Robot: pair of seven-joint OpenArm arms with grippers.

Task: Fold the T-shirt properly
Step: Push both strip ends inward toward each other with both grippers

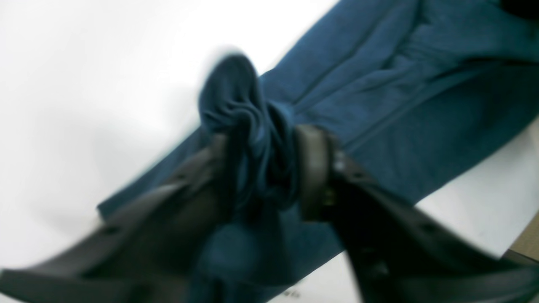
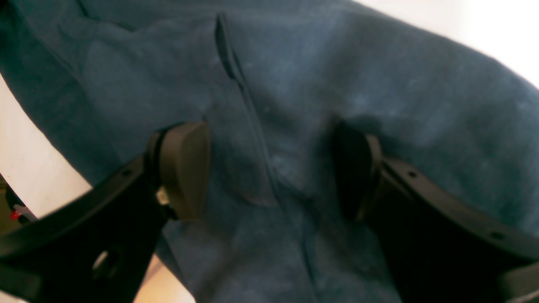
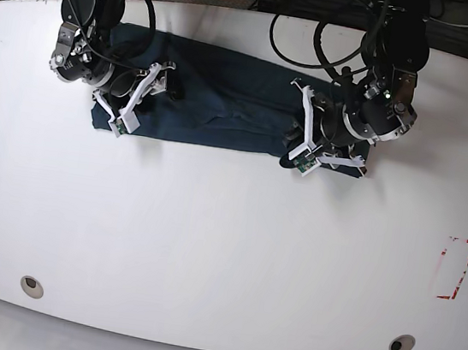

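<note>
The dark navy-teal T-shirt (image 3: 217, 104) lies as a long band across the back of the white table. My left gripper (image 1: 265, 139) is at its end on the base view's right (image 3: 302, 149). Its jaws stand partly apart with a puffy bunch of the cloth (image 1: 248, 105) rising between the fingers; the picture is blurred. My right gripper (image 2: 269, 130) is at the other end of the shirt (image 3: 136, 97), open wide. Its pads (image 2: 185, 168) hang well above flat cloth (image 2: 294, 84), one on each side of a seam.
The white table (image 3: 207, 249) reaches well forward of the shirt. A red-edged mark (image 3: 455, 269) lies near its right edge. Two round holes (image 3: 29, 285) sit near the front edge. Cables hang behind the arms at the back.
</note>
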